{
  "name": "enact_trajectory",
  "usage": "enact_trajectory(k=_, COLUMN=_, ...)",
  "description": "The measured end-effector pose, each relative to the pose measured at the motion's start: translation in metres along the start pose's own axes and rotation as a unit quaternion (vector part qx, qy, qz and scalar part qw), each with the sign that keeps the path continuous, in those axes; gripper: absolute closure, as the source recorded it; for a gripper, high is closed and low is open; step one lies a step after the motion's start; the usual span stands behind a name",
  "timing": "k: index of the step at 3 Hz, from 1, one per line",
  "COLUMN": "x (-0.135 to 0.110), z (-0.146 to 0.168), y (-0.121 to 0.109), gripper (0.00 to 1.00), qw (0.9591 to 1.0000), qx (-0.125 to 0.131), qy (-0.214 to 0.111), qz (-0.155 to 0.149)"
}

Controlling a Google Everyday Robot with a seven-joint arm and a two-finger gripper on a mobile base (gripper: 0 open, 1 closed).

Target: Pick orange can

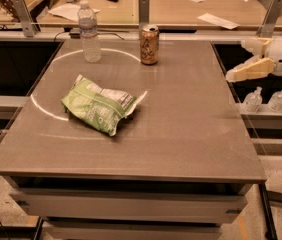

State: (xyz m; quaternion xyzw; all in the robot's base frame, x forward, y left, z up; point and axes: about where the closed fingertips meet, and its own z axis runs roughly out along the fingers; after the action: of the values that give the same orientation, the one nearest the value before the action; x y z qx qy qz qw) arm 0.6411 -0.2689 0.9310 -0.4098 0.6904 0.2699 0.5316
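Observation:
The orange can [149, 45] stands upright near the far edge of the grey table [181, 134], with a silver rim and a pale triangular logo. My gripper [237, 60] is at the right edge of the table, well to the right of the can and clear of it. Its pale fingers [248, 70] are spread apart with nothing between them.
A clear plastic water bottle [89, 33] stands left of the can. A green chip bag [100, 105] lies left of the table's centre. Two small bottles [266, 100] sit on a ledge off the table's right side. A wooden counter with papers [196, 9] runs behind the table.

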Motion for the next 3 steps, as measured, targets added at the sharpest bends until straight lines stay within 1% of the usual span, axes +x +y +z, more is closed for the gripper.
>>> enact_trajectory(k=1, x=-0.004, z=0.024, y=-0.02, gripper=0.0, qw=0.9998, qx=0.017, qy=0.006, qz=-0.011)
enact_trajectory(k=2, x=-0.006, z=0.051, y=-0.03, gripper=0.0, qw=0.9982, qx=0.051, qy=0.024, qz=-0.017)
enact_trajectory(k=3, x=-0.003, z=0.087, y=-0.036, gripper=0.0, qw=0.9958, qx=0.081, qy=0.043, qz=-0.007)
